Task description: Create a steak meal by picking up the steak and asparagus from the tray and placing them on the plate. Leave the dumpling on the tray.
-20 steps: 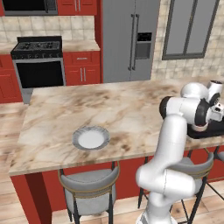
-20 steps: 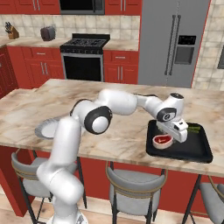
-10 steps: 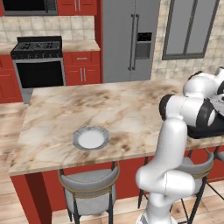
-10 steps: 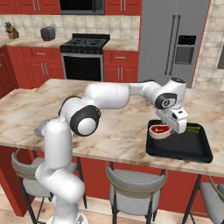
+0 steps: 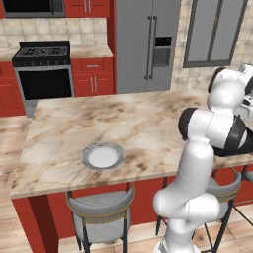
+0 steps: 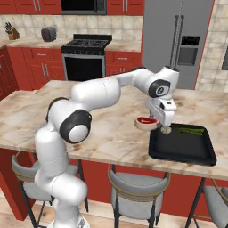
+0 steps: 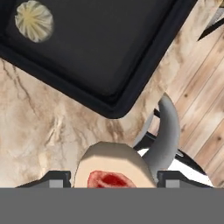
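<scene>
Steak [image 6: 146, 121] is sitting in the claw [image 6: 156, 123], off the tray [image 6: 182, 146] and hanging above the desk [image 6: 111, 133] just beside the tray's left edge. Hand view is showing the claw pinching it from both sides, the red centre and pale rim [image 7: 110, 173] filling the gap between the tips, so the jaws are closed on it about a steak's width apart.

Plate [image 5: 103, 156] is lying well apart from the load, toward the near-left part of the desk as the left base view shows it. Judging by that, the carry is having to run leftward along the desk's length, away from the tray, before any lowering.

Asparagus [image 6: 192, 131] is lying along the tray's far edge, long axis parallel to that edge, waiting for the second trip. Dumpling [image 7: 33, 20] is resting on the tray floor near a corner and needs no handling.

Risk, as I'm reading it: the slab is protruding sideways from the claw, so a fast swing could be loosening it.
</scene>
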### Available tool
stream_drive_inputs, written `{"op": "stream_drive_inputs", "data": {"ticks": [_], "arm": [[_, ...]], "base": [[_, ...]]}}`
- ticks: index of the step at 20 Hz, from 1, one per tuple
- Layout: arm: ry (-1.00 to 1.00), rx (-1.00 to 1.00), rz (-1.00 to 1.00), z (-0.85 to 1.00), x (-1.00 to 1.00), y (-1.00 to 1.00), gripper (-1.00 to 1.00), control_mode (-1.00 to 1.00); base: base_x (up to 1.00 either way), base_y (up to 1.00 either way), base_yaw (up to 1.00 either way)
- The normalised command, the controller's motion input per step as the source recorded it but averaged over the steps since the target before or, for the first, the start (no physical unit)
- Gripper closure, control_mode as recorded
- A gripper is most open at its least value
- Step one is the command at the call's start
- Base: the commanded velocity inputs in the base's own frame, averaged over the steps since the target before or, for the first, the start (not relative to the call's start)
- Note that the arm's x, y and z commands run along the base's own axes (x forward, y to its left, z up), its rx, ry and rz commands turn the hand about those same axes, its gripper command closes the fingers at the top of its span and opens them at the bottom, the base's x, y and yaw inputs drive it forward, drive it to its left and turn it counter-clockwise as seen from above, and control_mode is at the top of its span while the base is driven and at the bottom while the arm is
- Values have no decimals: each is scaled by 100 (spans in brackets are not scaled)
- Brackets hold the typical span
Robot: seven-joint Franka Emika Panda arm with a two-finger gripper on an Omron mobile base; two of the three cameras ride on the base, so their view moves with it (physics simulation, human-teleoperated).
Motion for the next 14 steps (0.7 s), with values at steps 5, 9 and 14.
{"op": "stream_drive_inputs", "data": {"ticks": [5, 9, 14], "arm": [[0, 0, -10, 0, -31, 100, 100, -100], [0, 0, -9, 0, -32, 100, 100, -100], [0, 0, -9, 0, -25, 100, 100, -100]], "base": [[0, 0, 0], [0, 0, 0], [0, 0, 0]]}}
